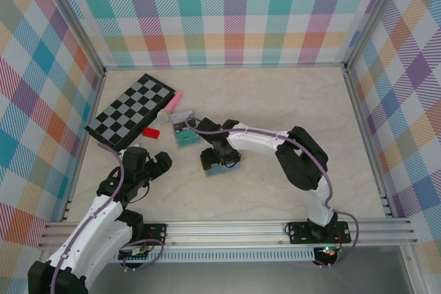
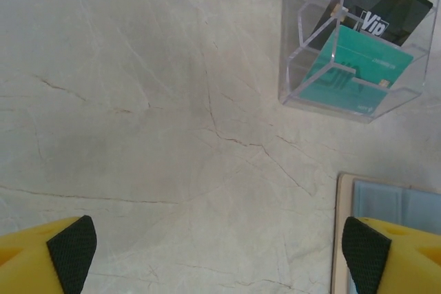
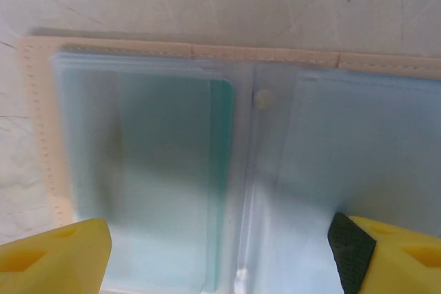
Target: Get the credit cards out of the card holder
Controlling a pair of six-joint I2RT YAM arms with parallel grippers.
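The right gripper (image 3: 219,259) hangs directly over the open card holder (image 3: 172,53), jaws spread wide with nothing between them, one finger above each light-blue sleeve panel; the holder lies flat on the table (image 2: 138,135) under the fingertips, its tan stitched border just beyond them. A teal card (image 3: 176,170) sits inside the sleeve beneath one finger, its edge near the centre fold; I judge this the reaching step, with at least this card left to draw. The next move calls for lowering onto that card's edge and sliding it toward the fold; the thin plastic may cling. The left gripper (image 2: 219,256) is likewise spread and empty over bare table; the holder's corner lies beside one finger, a clear card stand (image 2: 355,46) ahead.
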